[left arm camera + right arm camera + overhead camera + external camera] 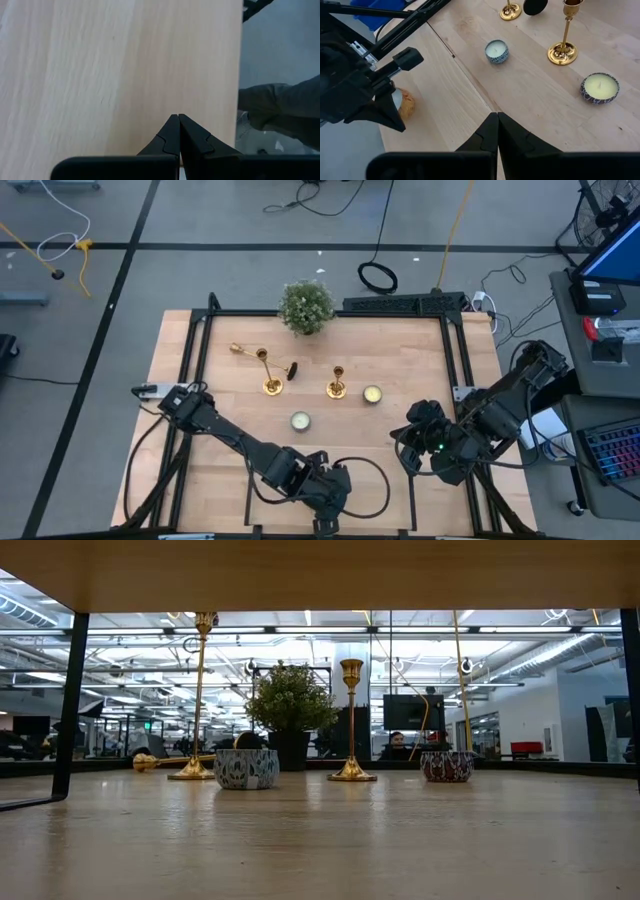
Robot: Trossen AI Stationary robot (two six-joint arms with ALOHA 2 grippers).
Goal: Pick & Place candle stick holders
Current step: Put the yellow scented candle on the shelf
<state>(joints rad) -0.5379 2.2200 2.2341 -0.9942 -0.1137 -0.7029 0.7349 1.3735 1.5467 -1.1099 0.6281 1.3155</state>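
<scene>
Two gold candle stick holders stand upright on their round bases on the wooden table, one at the middle left (270,385) (195,690) and one at the middle (336,388) (563,50). A third holder (240,350) (150,762) lies on its side farther left and back. My left gripper (330,498) (178,117) hangs shut over bare wood by the table's near edge, far from them. My right gripper (408,442) (497,115) is shut too, above the table's right part, on the near right of the middle holder.
A bushy potted plant (305,305) stands at the far edge. Tealights in patterned tins sit near the middle (300,420) and right of the middle holder (372,393). The black underside of the lying holder's base shows between the standing holders. Black frame rails (455,360) line the table's sides.
</scene>
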